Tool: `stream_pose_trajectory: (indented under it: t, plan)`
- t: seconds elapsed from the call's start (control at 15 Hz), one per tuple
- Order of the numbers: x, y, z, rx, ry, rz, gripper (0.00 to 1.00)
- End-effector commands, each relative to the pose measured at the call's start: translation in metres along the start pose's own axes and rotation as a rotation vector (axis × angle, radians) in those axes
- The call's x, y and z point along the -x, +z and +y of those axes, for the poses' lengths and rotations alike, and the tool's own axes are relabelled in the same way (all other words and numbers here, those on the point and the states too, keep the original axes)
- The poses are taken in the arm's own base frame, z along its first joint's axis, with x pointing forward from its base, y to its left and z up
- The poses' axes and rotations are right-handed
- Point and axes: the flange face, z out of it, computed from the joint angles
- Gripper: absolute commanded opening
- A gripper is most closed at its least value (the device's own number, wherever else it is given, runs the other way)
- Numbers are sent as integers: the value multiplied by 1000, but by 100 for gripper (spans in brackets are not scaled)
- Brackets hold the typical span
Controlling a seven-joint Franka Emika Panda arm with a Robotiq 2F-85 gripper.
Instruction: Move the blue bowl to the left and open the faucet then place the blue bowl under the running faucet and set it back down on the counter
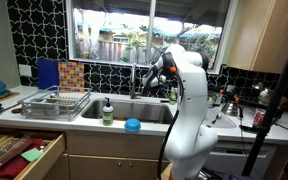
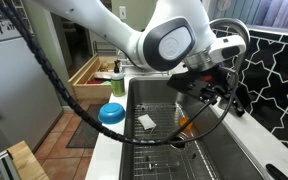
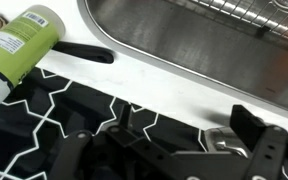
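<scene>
Arm arched up+over, wrist tilted down; gripper jaws spread wide, empty.

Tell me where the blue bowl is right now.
In an exterior view the blue bowl sits on the counter, on the front strip before the sink, with the soap bottle just picture-left.

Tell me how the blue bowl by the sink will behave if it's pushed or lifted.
The blue bowl is small and shallow, so probably light. Low and wide, it should slide rather than tip when pushed. It sits on the narrow counter strip in front of the sink, so a stray push might send it off the edge.
</scene>
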Motion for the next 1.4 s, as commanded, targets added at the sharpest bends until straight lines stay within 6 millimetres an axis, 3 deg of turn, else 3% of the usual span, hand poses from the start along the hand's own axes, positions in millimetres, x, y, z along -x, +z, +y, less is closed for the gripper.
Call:
stream_pose_trajectory:
  t: [0.0,0.27,0.53,1.33]
  plan:
    - [-31,23,2,52,4,23,100]
    - [-59,32,-10,43,88,44,100]
    - [-75,33,-20,14,132,60,100]
    - [-85,43,-36,-41,196,78,100]
